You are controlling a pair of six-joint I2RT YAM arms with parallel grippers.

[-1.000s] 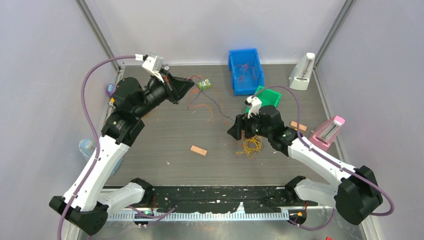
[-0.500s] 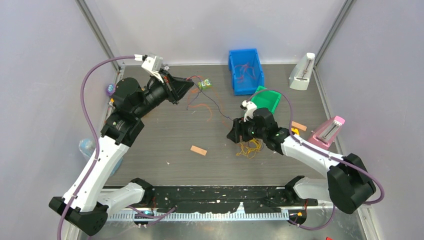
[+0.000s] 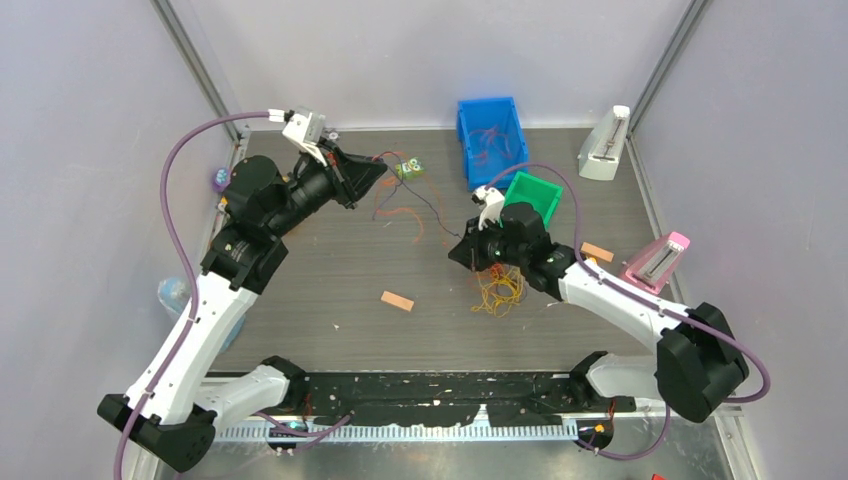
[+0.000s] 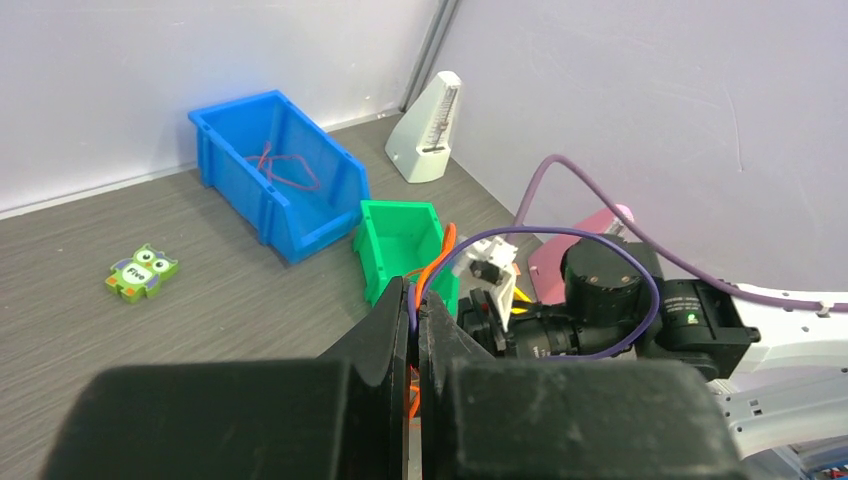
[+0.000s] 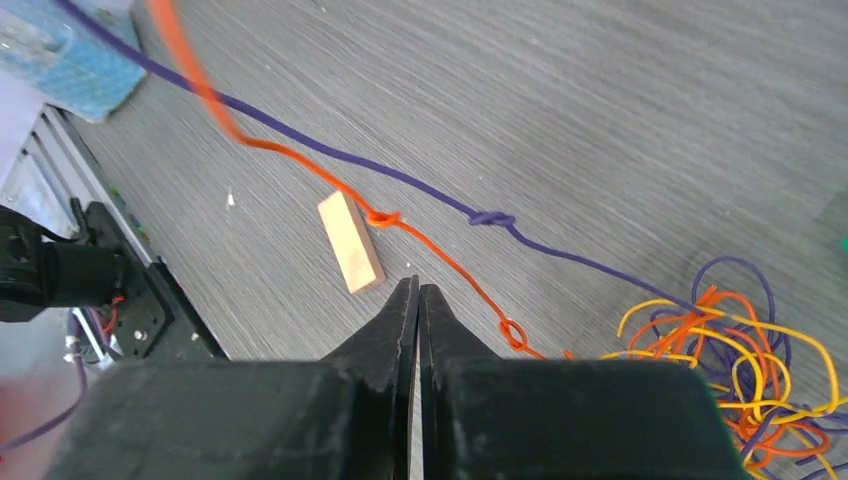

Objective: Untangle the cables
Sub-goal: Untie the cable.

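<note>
The cables form a loose tangle [image 3: 498, 290] of yellow, orange and purple strands on the table. The same tangle [image 5: 745, 345] shows at the right of the right wrist view. An orange strand [image 5: 440, 255] and a purple strand [image 5: 400, 178], each knotted, run from it toward the back left. My left gripper [image 3: 383, 170] is raised there, shut on the orange and purple strands [image 4: 432, 262]. My right gripper [image 3: 462, 252] hangs just left of the tangle. Its jaws [image 5: 417, 287] are shut, and nothing shows between them.
A blue bin [image 3: 466, 145] holding red wires and a green bin [image 3: 530, 182] stand behind the right arm. A wooden block [image 3: 397, 301] lies mid-table, another [image 3: 597, 252] at the right. An owl toy [image 3: 407, 168], a white metronome [image 3: 604, 145] and a pink metronome [image 3: 655, 262] are around.
My right gripper has gone from open to shut and has shifted a little back and left, beside the tangle. The left arm has held still with its strands.
</note>
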